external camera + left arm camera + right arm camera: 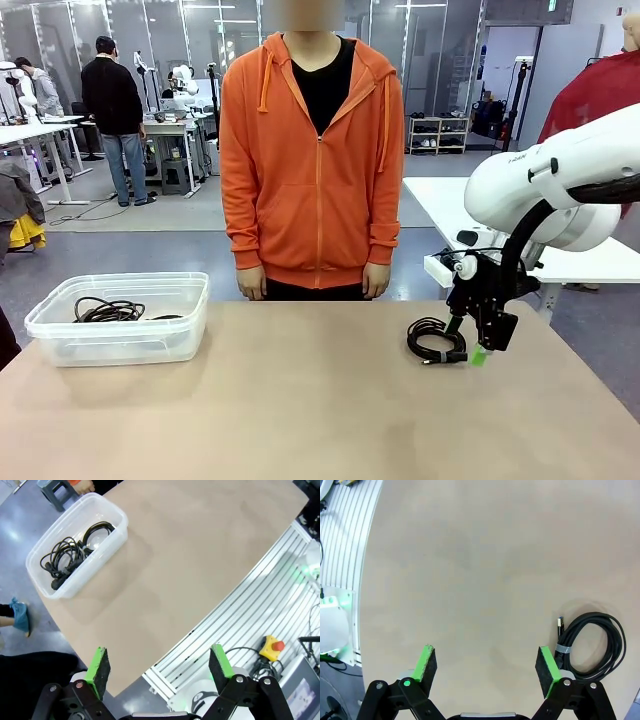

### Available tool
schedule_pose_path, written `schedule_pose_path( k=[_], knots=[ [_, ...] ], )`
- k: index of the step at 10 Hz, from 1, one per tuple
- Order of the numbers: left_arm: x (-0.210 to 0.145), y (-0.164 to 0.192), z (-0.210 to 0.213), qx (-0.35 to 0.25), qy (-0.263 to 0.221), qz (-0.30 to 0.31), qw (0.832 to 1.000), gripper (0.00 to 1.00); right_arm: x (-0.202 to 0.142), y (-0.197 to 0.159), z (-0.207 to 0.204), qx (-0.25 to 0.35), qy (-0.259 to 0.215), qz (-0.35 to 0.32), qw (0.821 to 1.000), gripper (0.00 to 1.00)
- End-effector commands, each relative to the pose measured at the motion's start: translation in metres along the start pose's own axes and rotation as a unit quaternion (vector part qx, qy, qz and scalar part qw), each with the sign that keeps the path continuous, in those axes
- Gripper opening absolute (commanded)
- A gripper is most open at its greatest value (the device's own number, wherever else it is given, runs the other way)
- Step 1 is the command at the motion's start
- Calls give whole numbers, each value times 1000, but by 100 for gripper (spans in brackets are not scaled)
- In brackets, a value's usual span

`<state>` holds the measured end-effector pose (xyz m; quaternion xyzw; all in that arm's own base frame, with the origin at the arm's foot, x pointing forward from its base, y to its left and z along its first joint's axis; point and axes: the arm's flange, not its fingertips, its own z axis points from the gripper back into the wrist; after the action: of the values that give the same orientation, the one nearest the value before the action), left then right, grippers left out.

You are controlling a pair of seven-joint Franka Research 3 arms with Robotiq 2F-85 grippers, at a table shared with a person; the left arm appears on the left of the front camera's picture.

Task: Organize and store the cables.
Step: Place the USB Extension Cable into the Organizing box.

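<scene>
A coiled black cable point(436, 340) is left lying on the tan bench point(300, 400), well apart from the clear plastic bin point(120, 318) where other cables point(70, 555) are stored, with the right hand point(478, 352) held spread just beside it, seemingly for a pickup.

A person in an orange hoodie point(312, 160) stands behind the table point(300, 400).

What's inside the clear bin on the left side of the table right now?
The clear bin holds black coiled cables, loosely tangled, with plug ends lying near one end wall. How many coils there are is unclear because they overlap. One more coiled cable lies outside, on the table.
</scene>
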<state>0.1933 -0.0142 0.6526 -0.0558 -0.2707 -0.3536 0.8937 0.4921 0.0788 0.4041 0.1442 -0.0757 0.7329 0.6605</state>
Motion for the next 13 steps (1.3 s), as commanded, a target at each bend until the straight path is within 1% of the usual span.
schedule_pose_path(
  k=[1,2,3,4,5,6,7,8,9,10,13],
  knots=[
    [-1,-1,2,4,4,-3,1000,100,0,3,2,-1,1,1,1000,100],
    [-1,-1,2,4,4,-3,1000,100,0,0,0,0,0,0,1000,100],
    [-1,-1,2,4,4,-3,1000,100,3,-10,-3,-60,32,-37,997,100],
    [-1,-1,2,4,4,-3,1000,100,3,-27,-16,-56,59,-46,996,100],
    [-1,-1,2,4,4,-3,1000,100,1,-38,-23,-64,58,-47,995,100],
    [-1,-1,2,4,4,-3,1000,100,0,-46,-33,-74,72,-57,993,100],
    [-1,-1,2,4,4,-3,1000,100,-2,-52,-41,-63,87,-57,993,100],
    [-1,-1,2,4,4,-3,1000,100,-6,-58,-47,-66,86,-57,992,100],
    [-1,-1,2,4,4,-3,1000,100,-8,-64,-54,-77,103,-67,989,100],
    [-1,-1,2,4,4,-3,1000,100,-12,-72,-62,-71,110,-65,989,100],
    [-1,-1,2,4,4,-3,1000,100,-18,-86,-73,-67,108,-60,990,100]
  ],
)
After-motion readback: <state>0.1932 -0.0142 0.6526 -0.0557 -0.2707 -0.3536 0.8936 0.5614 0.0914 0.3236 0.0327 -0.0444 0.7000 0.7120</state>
